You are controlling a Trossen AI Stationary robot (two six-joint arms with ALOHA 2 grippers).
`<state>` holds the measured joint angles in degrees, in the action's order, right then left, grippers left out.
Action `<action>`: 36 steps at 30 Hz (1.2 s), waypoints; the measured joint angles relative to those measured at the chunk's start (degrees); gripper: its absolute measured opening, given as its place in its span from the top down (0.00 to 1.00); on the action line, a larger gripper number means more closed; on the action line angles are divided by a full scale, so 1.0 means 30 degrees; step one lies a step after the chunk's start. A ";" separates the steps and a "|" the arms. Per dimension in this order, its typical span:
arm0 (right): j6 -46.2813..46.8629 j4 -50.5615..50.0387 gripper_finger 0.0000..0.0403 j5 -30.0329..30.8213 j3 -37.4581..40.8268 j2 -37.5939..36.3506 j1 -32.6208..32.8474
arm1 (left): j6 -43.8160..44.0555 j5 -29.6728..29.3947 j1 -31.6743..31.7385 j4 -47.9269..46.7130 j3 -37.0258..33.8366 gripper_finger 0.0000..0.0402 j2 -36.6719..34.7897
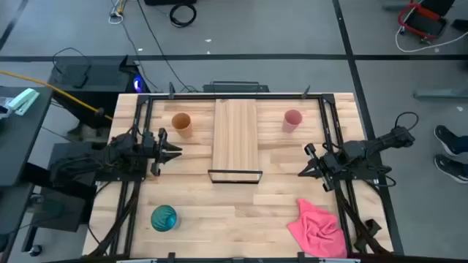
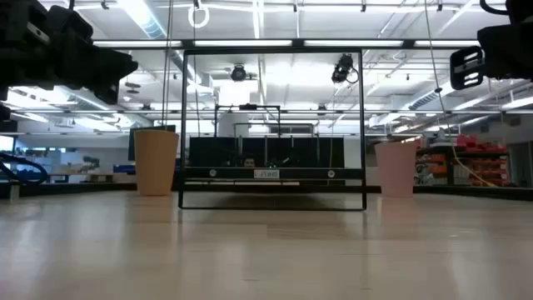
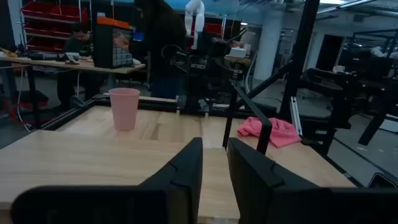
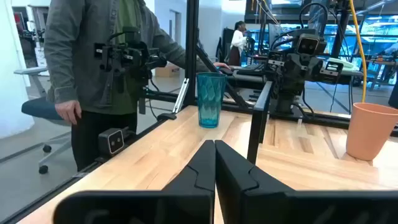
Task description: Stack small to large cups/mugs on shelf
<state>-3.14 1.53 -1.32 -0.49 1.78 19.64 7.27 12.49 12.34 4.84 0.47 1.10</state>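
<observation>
The orange-tan cup (image 1: 181, 124) stands upright on the table left of the shelf (image 1: 235, 131). The pale pink cup (image 1: 292, 120) stands upright to the shelf's right. The teal-blue cup (image 1: 164, 218) stands near the table's near left corner. The shelf is a light-wood plank lying flat mid-table, with a thin black frame (image 1: 235, 176) at its near end. My left gripper (image 1: 175, 152) hovers left of the shelf, below the orange cup in the high view, its fingers (image 3: 186, 165) a narrow gap apart. My right gripper (image 1: 303, 172) hovers right of the frame, shut (image 4: 214, 144).
A crumpled pink cloth (image 1: 318, 226) lies near the table's near right corner. A person (image 4: 93, 62) stands beyond the table's edge in the right wrist view. Bare tabletop (image 1: 234, 219) stretches between the teal cup and the cloth.
</observation>
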 joint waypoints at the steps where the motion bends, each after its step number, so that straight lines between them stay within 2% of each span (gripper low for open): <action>1: -0.0001 -0.0003 0.98 -0.0006 0.0000 0.0000 -0.0001 | 0.0007 0.0007 0.0003 -0.0003 0.0003 0.79 0.0001; 36: -0.0001 -0.0004 0.98 -0.0003 0.0000 0.0000 0.0000 | 0.0006 0.0001 0.0007 -0.0001 0.0000 0.78 0.0000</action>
<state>-3.14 1.52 -1.33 -0.49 1.78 19.64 7.29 12.49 12.36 4.84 0.47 1.10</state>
